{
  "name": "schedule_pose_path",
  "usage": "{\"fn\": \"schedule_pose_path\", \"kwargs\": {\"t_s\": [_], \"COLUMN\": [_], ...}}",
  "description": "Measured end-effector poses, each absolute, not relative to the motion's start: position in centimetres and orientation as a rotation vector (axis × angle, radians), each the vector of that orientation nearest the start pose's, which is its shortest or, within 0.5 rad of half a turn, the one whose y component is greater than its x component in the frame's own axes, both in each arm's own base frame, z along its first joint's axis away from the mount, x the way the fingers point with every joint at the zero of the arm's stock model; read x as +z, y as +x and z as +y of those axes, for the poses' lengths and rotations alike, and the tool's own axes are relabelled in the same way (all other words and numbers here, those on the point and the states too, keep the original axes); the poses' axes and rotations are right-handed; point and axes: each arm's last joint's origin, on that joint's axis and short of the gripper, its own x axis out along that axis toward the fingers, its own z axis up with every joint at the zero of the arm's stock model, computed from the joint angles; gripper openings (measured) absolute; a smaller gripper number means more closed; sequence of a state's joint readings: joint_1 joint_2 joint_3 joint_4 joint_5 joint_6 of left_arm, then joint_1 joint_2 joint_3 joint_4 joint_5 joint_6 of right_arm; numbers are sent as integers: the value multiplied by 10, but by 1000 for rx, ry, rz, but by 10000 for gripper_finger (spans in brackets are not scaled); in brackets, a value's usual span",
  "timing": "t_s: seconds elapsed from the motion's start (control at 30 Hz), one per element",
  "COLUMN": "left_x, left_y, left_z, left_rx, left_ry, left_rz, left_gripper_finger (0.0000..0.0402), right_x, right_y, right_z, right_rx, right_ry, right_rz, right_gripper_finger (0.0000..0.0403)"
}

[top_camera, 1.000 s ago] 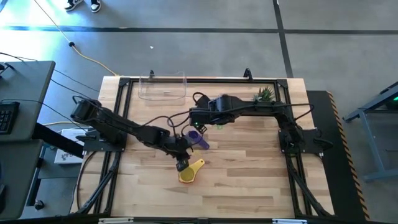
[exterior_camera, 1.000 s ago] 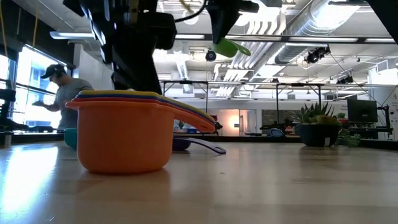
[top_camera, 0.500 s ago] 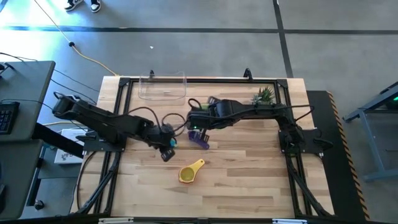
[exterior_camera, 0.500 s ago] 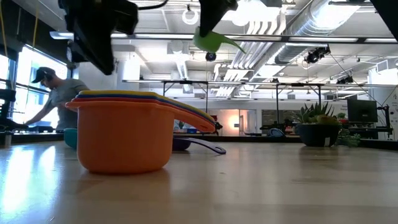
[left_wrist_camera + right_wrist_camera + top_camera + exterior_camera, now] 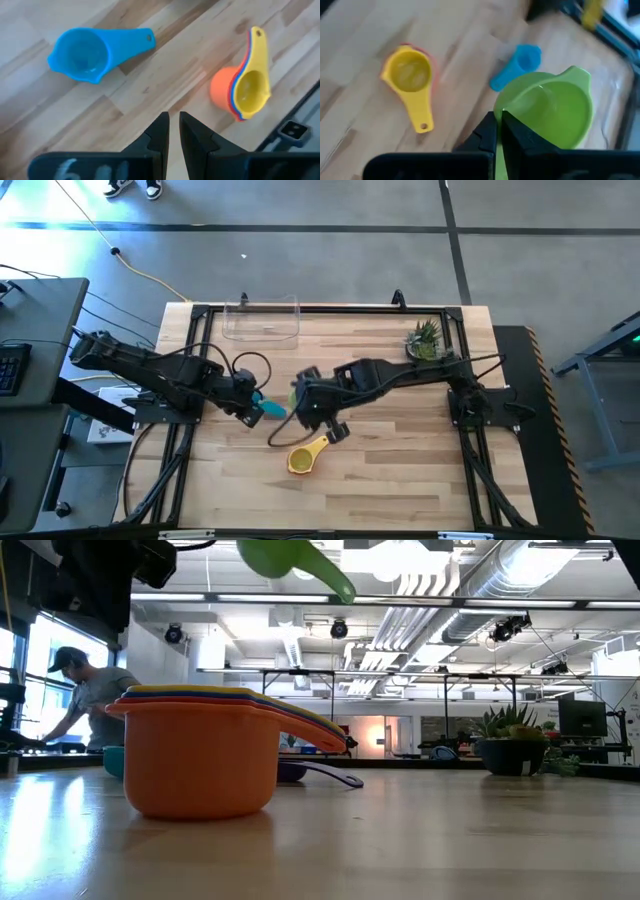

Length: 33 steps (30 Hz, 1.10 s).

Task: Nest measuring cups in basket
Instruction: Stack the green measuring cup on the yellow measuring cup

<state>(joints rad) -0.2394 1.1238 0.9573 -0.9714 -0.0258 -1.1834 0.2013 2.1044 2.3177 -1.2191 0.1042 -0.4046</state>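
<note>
A nested stack of cups, orange outermost and yellow on top [image 5: 304,458], rests on its base near the table's middle front; it also shows in the low view [image 5: 200,755]. My right gripper [image 5: 305,406] is shut on a green cup [image 5: 555,107], held high above the stack's far side [image 5: 295,560]. My left gripper [image 5: 173,131] is shut and empty, left of a teal-blue cup [image 5: 270,409] lying on the table. A purple cup [image 5: 305,772] shows behind the stack. The clear basket [image 5: 262,320] stands at the far edge. My right gripper pinches the green cup at its edge nearest the wrist [image 5: 502,112] between the two shut fingers; the fingers hide which part that is. The fingers slant down from the table's right side. The cup is lifted clear, tilted, its hollow upward.
A small potted green plant [image 5: 424,340] stands at the far right corner. A black frame [image 5: 190,380] runs round the table. A person [image 5: 85,690] stands in the room beyond the table. Bare wood lies at the near and right parts of the table.
My left gripper has drawn back from above the stack toward the table's left and far side, ending beside the teal-blue cup. My right gripper has carried the green cup toward the near edge and a little left, closer to the stack.
</note>
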Motion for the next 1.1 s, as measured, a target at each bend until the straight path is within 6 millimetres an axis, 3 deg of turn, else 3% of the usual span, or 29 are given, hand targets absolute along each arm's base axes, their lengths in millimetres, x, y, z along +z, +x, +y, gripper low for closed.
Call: {"fn": "schedule_pose_path", "kwargs": {"t_s": [0.2,0.5,1.1], "left_x": [273,273,273], "left_y": [191,192,189], "left_z": [-46,-46,-56], "left_rx": [512,526,522], "left_ry": [-945,-964,-950], "left_rz": [1078,1075,1073], "left_gripper_finger": [35,35,35], "right_x": [358,348,267], "right_y": [425,433,457], "right_z": [111,146,174], "right_rx": [445,513,632], "right_ry": [-656,-710,-775], "right_rz": [880,785,972], "right_gripper_finger": [8,3,4]}}
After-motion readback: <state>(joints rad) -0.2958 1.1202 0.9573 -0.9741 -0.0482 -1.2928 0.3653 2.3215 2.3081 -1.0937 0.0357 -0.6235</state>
